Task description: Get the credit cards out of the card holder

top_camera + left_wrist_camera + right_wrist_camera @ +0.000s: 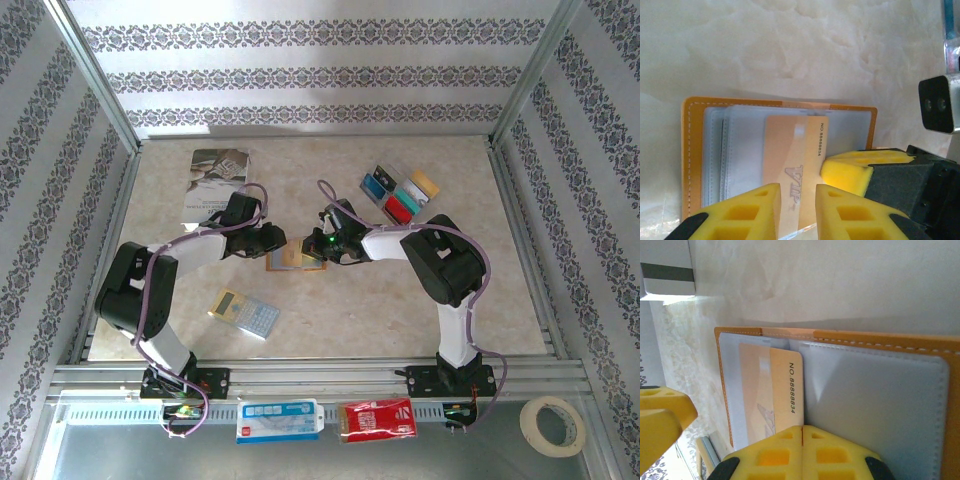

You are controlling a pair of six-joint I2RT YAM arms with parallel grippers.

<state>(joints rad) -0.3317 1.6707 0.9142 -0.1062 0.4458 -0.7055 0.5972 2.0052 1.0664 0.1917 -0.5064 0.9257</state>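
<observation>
The orange-tan card holder point(296, 262) lies open in the middle of the table, its blue-grey panels facing up point(692, 150) point(880, 405). A gold credit card point(790, 145) point(782, 390) sticks partly out of a clear sleeve. My left gripper point(283, 243) point(797, 192) hovers over this card, open by a narrow gap, with the card's lower part showing between its fingers. My right gripper point(322, 245) point(802, 429) is shut and its tip rests on the holder beside the card. Several other credit cards point(400, 195) lie on the table at the back right.
A grey-and-yellow calculator point(245, 313) lies at the front left and a grey book point(213, 183) at the back left. Patterned walls and a metal frame close in the table. A tape roll point(552, 425) sits outside the front rail.
</observation>
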